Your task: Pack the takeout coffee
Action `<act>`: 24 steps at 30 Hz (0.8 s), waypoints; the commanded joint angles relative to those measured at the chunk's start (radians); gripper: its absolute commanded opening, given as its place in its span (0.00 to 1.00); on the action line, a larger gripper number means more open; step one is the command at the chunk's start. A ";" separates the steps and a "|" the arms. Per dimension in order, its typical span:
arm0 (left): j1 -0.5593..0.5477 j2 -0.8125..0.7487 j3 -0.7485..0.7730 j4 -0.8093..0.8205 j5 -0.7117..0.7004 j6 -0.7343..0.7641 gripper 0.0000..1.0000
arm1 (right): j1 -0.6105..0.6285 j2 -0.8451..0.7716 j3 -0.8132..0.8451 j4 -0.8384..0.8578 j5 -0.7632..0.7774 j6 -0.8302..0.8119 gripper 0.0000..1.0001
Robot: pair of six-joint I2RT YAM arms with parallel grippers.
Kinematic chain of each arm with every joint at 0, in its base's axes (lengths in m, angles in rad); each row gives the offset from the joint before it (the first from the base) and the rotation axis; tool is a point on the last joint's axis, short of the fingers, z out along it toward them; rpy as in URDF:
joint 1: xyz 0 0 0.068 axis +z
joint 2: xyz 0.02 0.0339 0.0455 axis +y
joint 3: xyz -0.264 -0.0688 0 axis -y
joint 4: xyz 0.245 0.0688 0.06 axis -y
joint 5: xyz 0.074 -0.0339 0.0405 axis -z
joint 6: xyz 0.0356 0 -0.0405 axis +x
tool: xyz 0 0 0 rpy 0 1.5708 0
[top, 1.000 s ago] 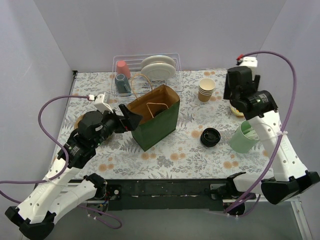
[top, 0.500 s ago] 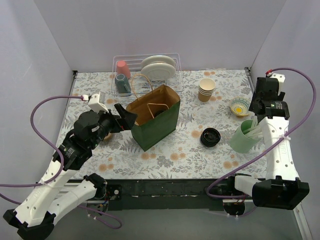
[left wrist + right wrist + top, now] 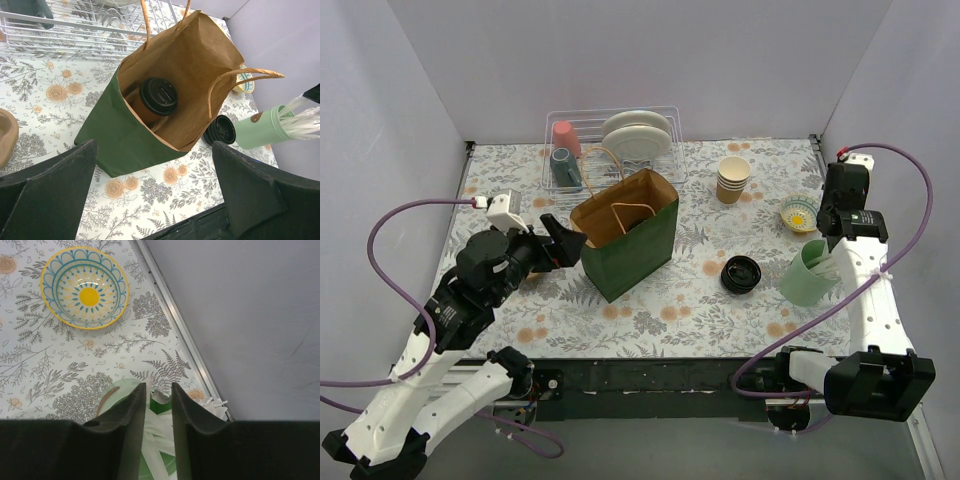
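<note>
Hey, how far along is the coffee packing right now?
Packing looks done: the lidded coffee cup sits inside the green paper bag, leaning against its wall. Nothing is in hand; the left gripper is open beside the bag, and the right gripper is nearly closed and empty above the green straw cup. A stack of black lids stands on the table. Little seems left.

Top external: fixed, high behind the arms, looks down over the whole table [image 3: 650, 310]. Left wrist: close, angled down into the open paper bag [image 3: 150, 107]; shares the bag, rack [image 3: 75, 27], stack of lids and green cup [image 3: 260, 131] with top. Right wrist: very close, straight down at the table's right edge; shares the bowl [image 3: 84, 287] with top.
</note>
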 commanded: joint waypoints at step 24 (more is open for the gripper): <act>0.001 -0.043 0.055 -0.014 0.019 0.046 0.98 | 0.006 -0.076 0.546 -0.138 0.076 -0.113 0.01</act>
